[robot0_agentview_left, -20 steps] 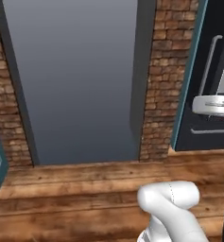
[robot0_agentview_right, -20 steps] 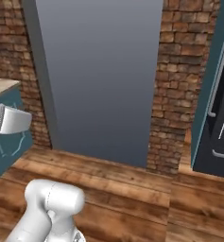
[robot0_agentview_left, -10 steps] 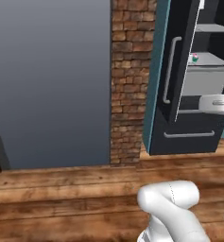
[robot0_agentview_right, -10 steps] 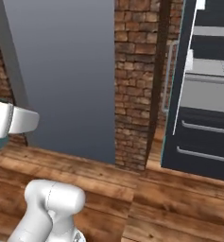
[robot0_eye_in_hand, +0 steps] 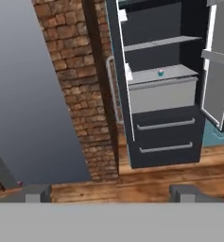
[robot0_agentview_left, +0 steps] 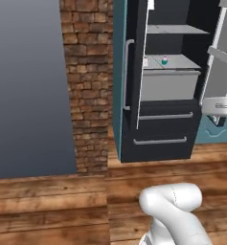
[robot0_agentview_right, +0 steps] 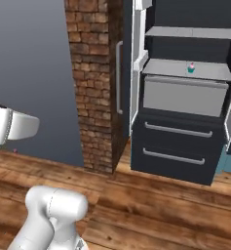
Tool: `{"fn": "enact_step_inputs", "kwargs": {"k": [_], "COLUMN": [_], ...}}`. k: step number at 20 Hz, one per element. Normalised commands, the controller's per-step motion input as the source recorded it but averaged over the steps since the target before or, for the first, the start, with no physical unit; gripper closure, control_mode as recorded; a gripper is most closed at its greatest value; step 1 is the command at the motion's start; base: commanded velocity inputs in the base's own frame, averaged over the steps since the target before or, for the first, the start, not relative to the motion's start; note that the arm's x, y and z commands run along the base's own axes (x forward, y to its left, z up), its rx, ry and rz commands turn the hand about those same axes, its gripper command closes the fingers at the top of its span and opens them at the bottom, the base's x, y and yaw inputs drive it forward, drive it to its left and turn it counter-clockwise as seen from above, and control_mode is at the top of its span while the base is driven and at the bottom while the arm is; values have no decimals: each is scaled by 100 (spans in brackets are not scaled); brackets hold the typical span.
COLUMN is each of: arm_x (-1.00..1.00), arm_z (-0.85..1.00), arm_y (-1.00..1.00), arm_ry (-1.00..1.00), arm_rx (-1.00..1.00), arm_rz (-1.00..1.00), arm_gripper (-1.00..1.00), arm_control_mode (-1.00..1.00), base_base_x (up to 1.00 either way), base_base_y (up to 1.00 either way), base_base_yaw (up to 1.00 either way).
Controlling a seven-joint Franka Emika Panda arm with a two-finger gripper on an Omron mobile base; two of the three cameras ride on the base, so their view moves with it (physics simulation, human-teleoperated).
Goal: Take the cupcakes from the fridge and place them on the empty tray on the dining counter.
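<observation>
The claw stands wide apart with nothing between its tips, well short of the fridge ahead. Both fridge doors hang open; a pink cupcake sits on a grey inner shelf, up and ahead. Reaching from here would fall short of the cupcake.

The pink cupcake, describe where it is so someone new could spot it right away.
Find the open black fridge right of the brick pillar. On its light grey shelf, above the two dark drawers, stands the pink cupcake. Tiny, pink-topped with a teal wrapper, it is the lone colourful speck there.
</observation>
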Motion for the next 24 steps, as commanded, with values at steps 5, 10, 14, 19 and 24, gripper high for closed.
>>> {"fn": "enact_step_inputs", "kwargs": {"k": [5, 10, 14, 19, 24], "arm_x": [0, 0, 0, 0, 0], "arm_z": [0, 0, 0, 0, 0], "arm_y": [0, 0, 0, 0, 0], "arm_ry": [0, 0, 0, 0, 0], "arm_rx": [0, 0, 0, 0, 0], "arm_rz": [0, 0, 0, 0, 0], "arm_gripper": [-100, -100, -100, -100, -100], "arm_control_mode": [100, 100, 100, 100, 100], "base_base_x": [55, 69, 100, 100, 100], "base_base_y": [-100, -100, -100, -44, 84], "base_base_yaw": [0, 0, 4, 6, -13]}}
